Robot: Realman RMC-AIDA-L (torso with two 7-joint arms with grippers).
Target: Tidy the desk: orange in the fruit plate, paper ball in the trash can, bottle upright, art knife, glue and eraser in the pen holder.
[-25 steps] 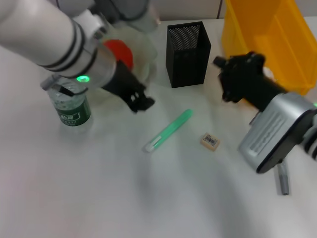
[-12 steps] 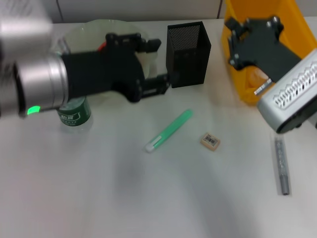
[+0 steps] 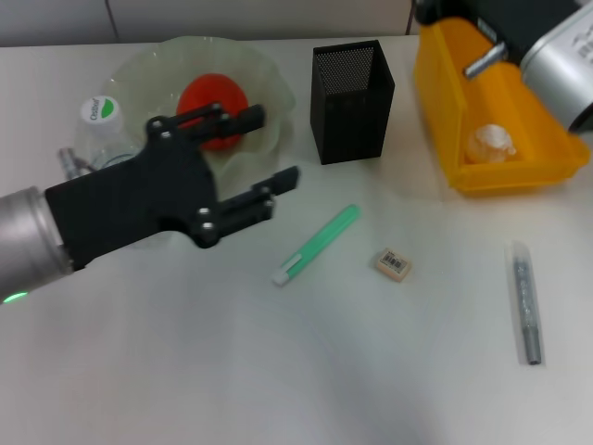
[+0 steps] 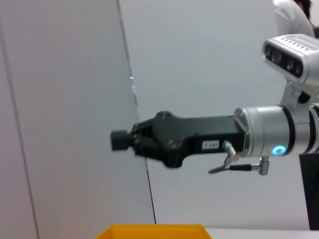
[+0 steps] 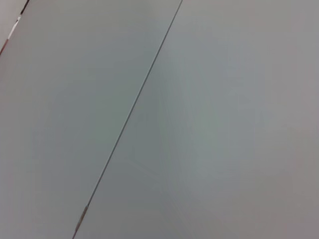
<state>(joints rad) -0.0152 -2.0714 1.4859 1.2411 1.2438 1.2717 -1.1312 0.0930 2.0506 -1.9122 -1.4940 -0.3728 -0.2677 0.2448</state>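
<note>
Mint-green art knife (image 3: 317, 243) diagonal, white tip near-left.

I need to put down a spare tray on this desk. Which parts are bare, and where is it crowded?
Bare: the near desk below the art knife and eraser, left of the glue. Crowded: the far edge, with fruit plate, pen holder, trash can, and the left gripper over the bottle.

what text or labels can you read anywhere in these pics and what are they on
Bottle cap: green printing, too blurred to read.
Eraser: a barcode sticker, its digits too small to read.
Right gripper: a small white tag on its black body in the left wrist view, characters too small to read.
Art knife, glue, trash can, pen holder: no text visible.
</note>
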